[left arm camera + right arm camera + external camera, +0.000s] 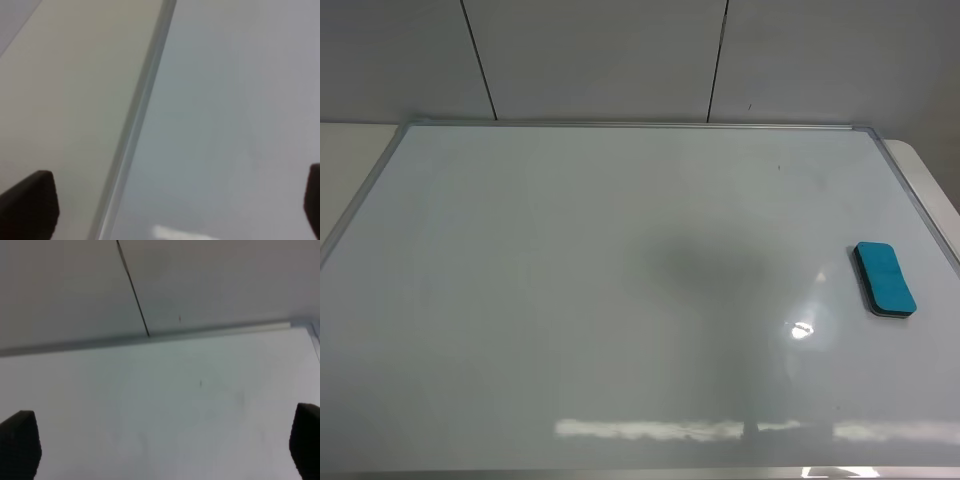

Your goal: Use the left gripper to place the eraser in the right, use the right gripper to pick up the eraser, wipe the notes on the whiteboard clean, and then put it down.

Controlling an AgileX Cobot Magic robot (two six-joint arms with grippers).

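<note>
A teal eraser with a dark base [885,280] lies flat on the whiteboard [620,300] near its right edge. The board surface looks wiped, with only faint specks near the far right [779,167]. Neither arm shows in the exterior high view. In the left wrist view the left gripper [175,210] is open, its dark fingertips [30,205] wide apart above the board's left frame [135,120]. In the right wrist view the right gripper [165,450] is open over the board's far part, fingertips [20,442] wide apart and nothing between them. The eraser is out of both wrist views.
The whiteboard has a metal frame [640,124] and covers most of a pale table [350,150]. A grey panelled wall [620,50] rises behind it. Light glare [802,328] sits on the board near the eraser.
</note>
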